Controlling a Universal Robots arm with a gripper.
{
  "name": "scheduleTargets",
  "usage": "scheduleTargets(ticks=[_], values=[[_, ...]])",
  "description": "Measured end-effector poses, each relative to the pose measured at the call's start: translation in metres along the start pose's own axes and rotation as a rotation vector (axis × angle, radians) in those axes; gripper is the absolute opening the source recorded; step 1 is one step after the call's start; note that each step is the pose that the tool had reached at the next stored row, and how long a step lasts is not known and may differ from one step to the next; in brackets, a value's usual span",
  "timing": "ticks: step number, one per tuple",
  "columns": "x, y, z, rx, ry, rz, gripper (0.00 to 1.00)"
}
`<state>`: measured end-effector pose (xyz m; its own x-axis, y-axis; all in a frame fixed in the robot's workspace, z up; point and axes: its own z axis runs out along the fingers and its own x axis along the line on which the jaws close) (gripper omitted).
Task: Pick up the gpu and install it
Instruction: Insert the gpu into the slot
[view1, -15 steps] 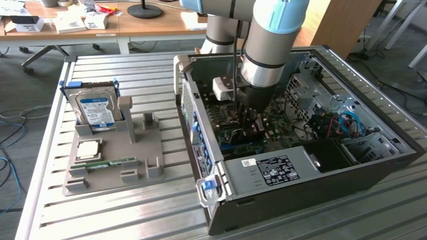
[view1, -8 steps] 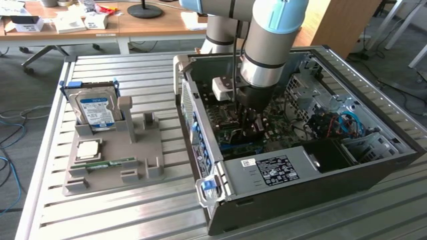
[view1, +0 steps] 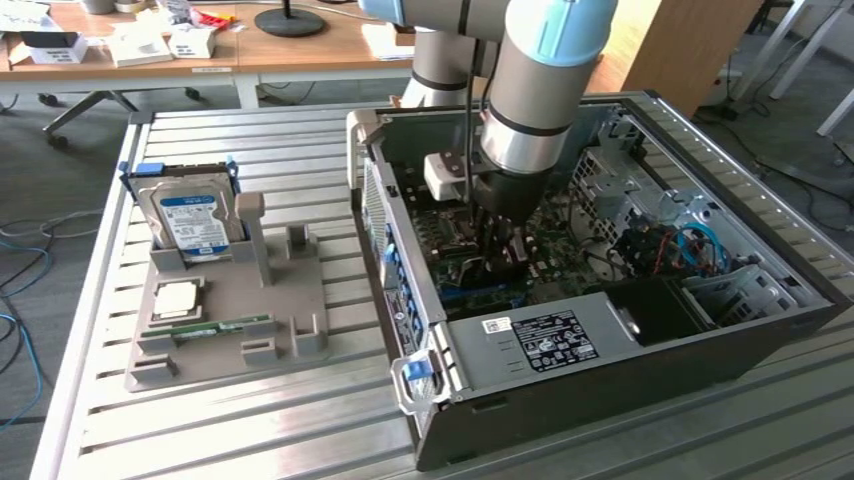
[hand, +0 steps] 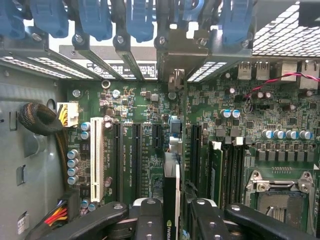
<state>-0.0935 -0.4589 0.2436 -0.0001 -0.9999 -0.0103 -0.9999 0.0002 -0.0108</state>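
My pincer (hand: 172, 220) pinches the gpu (hand: 171, 195) edge-on above the motherboard (hand: 145, 145) slots; any tilt or offset risks it jamming beside its slot.

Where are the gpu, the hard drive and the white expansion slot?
gpu (hand: 171, 200), wrist view, top edge between the fingers.
hard drive (view1: 190, 218), exterior view, blue-white label.
white expansion slot (hand: 96, 159), wrist view, middle of its length.

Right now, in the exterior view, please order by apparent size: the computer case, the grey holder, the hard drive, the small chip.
1. Computer case
2. Grey holder
3. Hard drive, standing upright in the holder
4. Small chip, lying flat on the holder
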Motion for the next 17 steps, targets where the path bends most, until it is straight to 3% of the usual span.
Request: scheduleTargets(ticks=[17], values=[[0.0003,-0.0001,0.001,0.0,0.0003,0.0,0.26]])
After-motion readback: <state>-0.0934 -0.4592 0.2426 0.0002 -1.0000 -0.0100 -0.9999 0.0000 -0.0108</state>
